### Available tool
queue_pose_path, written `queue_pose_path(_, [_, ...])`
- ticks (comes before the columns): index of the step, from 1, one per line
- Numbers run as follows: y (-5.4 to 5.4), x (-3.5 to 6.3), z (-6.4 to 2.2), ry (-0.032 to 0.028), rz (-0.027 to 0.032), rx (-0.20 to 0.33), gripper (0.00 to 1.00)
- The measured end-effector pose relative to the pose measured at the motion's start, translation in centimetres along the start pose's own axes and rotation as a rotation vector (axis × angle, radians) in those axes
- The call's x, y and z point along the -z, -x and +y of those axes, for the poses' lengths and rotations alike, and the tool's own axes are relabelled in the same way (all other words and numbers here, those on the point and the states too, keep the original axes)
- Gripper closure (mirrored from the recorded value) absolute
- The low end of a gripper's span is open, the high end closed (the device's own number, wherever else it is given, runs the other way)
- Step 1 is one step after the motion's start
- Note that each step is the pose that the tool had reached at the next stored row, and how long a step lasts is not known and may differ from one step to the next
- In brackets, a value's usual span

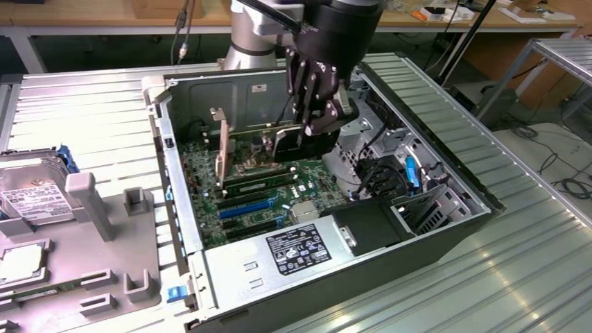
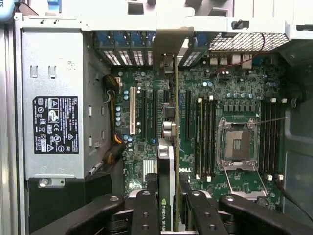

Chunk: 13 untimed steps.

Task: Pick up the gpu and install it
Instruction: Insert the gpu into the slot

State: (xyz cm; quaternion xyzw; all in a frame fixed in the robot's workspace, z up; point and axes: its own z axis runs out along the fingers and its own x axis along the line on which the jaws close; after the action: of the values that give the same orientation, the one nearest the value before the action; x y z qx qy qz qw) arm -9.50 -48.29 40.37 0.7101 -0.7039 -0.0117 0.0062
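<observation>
Lying open on the slatted metal table (image 1: 518, 229), the computer case (image 1: 172, 173) is the big thing here, and I'll place everything else by it. Along one wall of the case sits the grey power supply (image 1: 277, 257) with its black label. The green motherboard (image 1: 208, 187) covers the case floor.

Now the gpu (image 1: 294, 147). It's inside the case, standing on edge over the motherboard, black face upright. The gripper (image 1: 315, 128) reaches down into the case from above and pinches it, one finger on each flat face. From the wrist view you look straight down its thin top edge, the gpu (image 2: 166, 166) clamped in the gripper (image 2: 169, 215).

The long axis runs level along the case floor. The metal bracket (image 1: 220, 142) leads, pointing at the case's slotted rear wall, and the held end points toward the middle of the case. It lines up with the expansion slots (image 2: 149, 112), which lie between the power supply and the cpu socket (image 2: 237, 142). I can't tell whether the lower edge has met a slot or hangs just above one.

What could go wrong? I'd say the bracket is the danger: the grip is at the far end, so a small tilt could drop that tip onto the lip of the case's rear wall instead of into its opening. A slight sideways offset could also put the connector edge on the board beside the slot, and pushing then would bend the board or twist the card in the fingers.
</observation>
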Motion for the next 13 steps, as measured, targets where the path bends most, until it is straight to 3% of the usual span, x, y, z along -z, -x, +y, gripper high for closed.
queue_pose_path(3, [0.2, -0.47, -0.01, -0.0051, -0.0002, -0.002, 0.73])
queue_pose_path(8, [0.2, -0.51, -0.01, -0.0052, 0.0001, -0.002, 0.73])
queue_pose_path(13, [0.2, -1.27, -0.04, -0.0058, 0.0001, -0.002, 0.73])
